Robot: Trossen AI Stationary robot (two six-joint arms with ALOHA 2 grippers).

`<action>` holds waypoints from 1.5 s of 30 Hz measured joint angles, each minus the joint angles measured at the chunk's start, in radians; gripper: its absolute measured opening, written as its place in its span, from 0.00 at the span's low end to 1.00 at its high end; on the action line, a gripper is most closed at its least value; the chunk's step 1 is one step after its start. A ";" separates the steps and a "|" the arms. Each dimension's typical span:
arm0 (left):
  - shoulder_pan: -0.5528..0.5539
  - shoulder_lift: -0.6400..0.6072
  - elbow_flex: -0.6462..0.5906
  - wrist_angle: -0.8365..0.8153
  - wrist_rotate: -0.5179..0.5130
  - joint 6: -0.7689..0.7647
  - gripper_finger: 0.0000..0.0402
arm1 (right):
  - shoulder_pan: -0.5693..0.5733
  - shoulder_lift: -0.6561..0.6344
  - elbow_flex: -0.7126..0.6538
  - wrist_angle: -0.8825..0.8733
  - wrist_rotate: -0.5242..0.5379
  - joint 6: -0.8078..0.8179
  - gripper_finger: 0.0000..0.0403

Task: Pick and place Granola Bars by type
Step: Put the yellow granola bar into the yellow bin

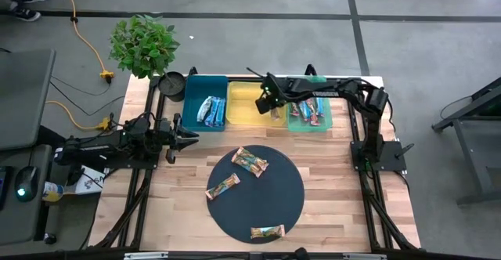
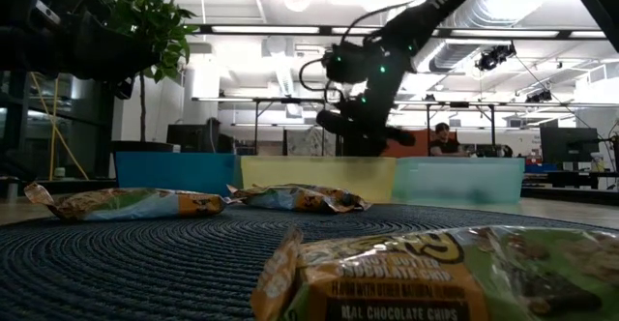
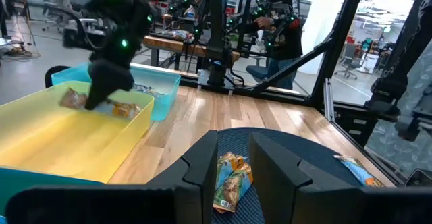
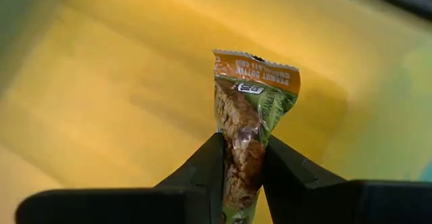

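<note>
the right gripper (image 4: 241, 158) was clamped on 1 orange-and-green granola bar (image 4: 251, 119), its 2 fingers (image 4: 202, 163) pinching the wrapper's lower half so the bar stood up between them. it hung over the yellow bin (image 1: 244, 113), near that bin's right side, just beside the green bin (image 1: 324, 124). the green bin held several red and blue bars (image 1: 307, 111), and the teal bin (image 1: 192, 95) held blue-white bars (image 1: 210, 110). on the round dark mat (image 1: 290, 189) lay 4 orange-and-green bars: 2 (image 1: 250, 161) touching near its upper left, 1 (image 1: 222, 188) at the left edge, and 1 (image 1: 267, 232) at the bottom edge. the left gripper (image 1: 186, 140) waited left of the mat, over bare table (image 1: 329, 158), its fingers parted and holding nothing. a potted plant (image 1: 143, 44) stood at the table's back left corner.
</note>
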 joint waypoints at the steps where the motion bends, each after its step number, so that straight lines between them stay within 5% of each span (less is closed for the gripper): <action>1: 0.000 0.000 0.000 0.000 0.000 0.000 0.21 | -0.003 0.000 -0.015 0.006 -0.016 0.000 0.18; 16: 0.000 0.000 0.000 0.000 0.000 0.000 0.21 | -0.022 -0.002 -0.054 0.040 -0.095 -0.092 0.20; 32: 0.000 0.000 0.000 0.000 0.000 0.000 0.21 | -0.026 -0.066 -0.050 0.095 -0.128 -0.237 0.52; 45: 0.000 0.000 0.000 0.000 0.000 0.000 0.21 | 0.019 -0.388 -0.049 0.279 -0.460 -0.422 0.50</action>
